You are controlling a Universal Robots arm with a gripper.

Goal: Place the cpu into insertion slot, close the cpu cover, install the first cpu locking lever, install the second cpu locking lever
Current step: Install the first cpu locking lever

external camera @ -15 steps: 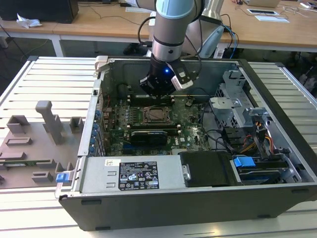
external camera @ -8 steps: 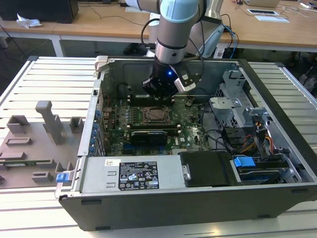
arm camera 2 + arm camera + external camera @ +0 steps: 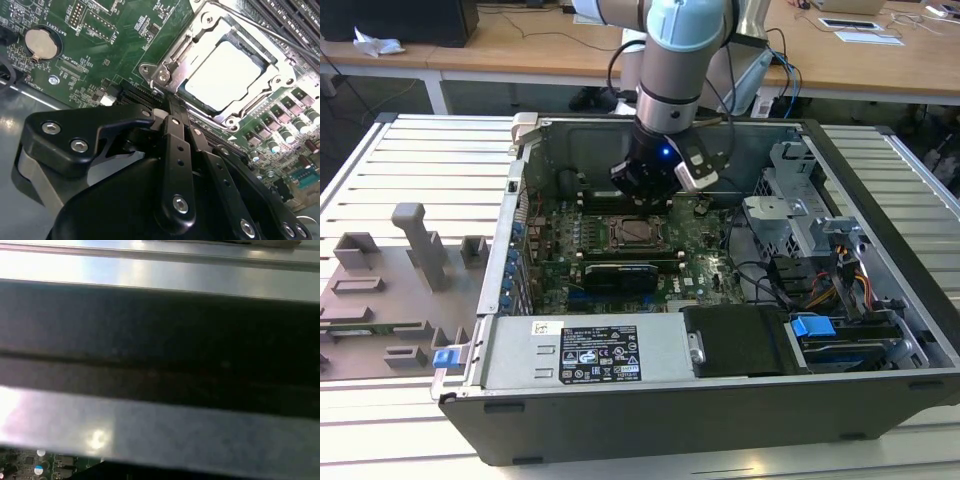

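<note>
**One chip seated, levers unclear**

One arm is all you have here, and its black hand [image 3: 172,117] hangs just beside the insertion slot [image 3: 225,75], jointed fingers [image 3: 177,165] drawn together with nothing between them. Beyond the fingertips, in the second wrist view, the cpu [image 3: 222,75] lies flat in the socket, its dull silver top bright and smooth. The cpu cover [image 3: 185,47], a thin stamped metal frame, appears to lie down around it, so you can judge the first two steps done. A thin wire locking lever [image 3: 260,31] runs along the far edge; whether it is latched cannot be told. Farther off, the exterior view shows the green motherboard [image 3: 705,245] inside the open grey computer case [image 3: 650,420] on the slatted surface [image 3: 410,160].
</note>
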